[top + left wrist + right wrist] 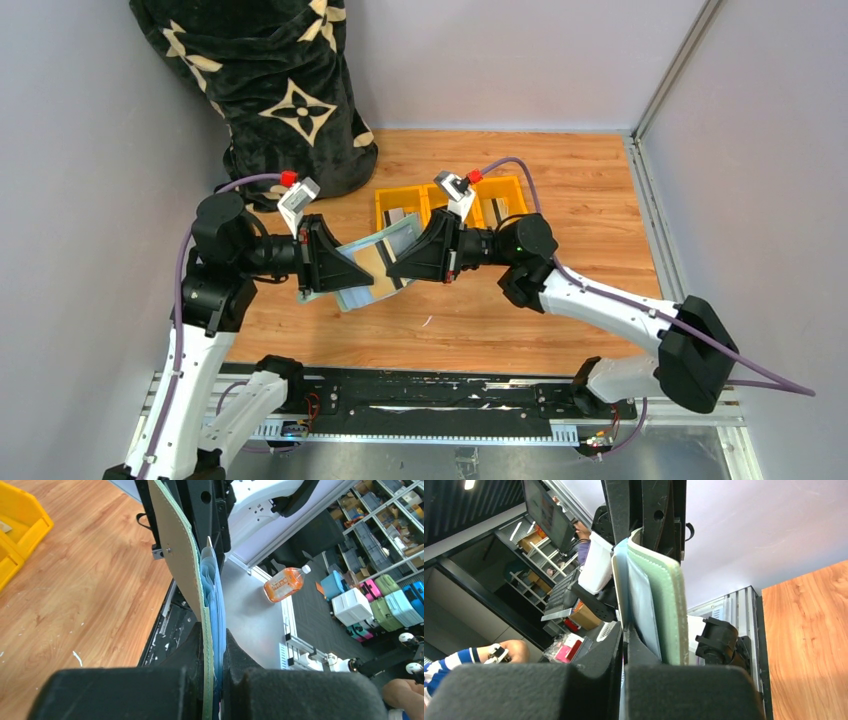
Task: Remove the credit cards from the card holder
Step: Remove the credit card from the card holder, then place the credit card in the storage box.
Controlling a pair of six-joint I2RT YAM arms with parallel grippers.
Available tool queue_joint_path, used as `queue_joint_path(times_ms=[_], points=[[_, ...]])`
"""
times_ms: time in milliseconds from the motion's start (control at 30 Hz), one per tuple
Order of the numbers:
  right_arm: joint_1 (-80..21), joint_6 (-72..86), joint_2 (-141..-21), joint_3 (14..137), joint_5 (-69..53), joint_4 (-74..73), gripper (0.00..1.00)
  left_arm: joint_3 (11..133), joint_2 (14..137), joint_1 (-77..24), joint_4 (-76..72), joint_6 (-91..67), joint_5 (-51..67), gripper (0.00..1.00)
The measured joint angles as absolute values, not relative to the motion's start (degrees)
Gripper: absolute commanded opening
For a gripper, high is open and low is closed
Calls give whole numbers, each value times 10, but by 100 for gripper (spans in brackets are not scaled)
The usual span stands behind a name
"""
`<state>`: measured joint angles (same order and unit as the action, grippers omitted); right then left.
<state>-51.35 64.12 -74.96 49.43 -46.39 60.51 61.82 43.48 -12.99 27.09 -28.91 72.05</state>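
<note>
Aloft, card holder (376, 262), stitched sage-green cover with clear plastic sleeves, clamped by left gripper (360, 280), right gripper (398, 268) closed at the sleeves, over scuffed honey-wood table (570, 210); beyond, yellow plastic tray (383, 196), black plush patterned throw (270, 90), grey walls (500, 60).

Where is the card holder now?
Top view, centre: card holder held above the table by left fingers, right fingers closed at its sleeves, just before the yellow tray.

Yellow tray (384, 203) near black patterned bag (270, 90).
</note>
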Motion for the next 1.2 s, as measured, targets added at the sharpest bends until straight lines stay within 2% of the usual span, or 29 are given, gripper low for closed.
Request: queue_joint_path(times_ms=[300, 633, 833, 967, 1200], points=[[-490, 568, -690, 494, -449, 465, 0, 619, 454, -135, 289, -267, 702, 0], [-421, 542, -618, 493, -462, 407, 0, 627, 447, -133, 295, -253, 701, 0], [-288, 526, -571, 489, -465, 322, 0, 631, 447, -133, 318, -229, 700, 0], [-199, 485, -551, 490, -440, 227, 0, 635, 447, -133, 335, -209, 695, 6], [-141, 359, -628, 503, -323, 43, 0, 650, 445, -133, 380, -162, 665, 7]])
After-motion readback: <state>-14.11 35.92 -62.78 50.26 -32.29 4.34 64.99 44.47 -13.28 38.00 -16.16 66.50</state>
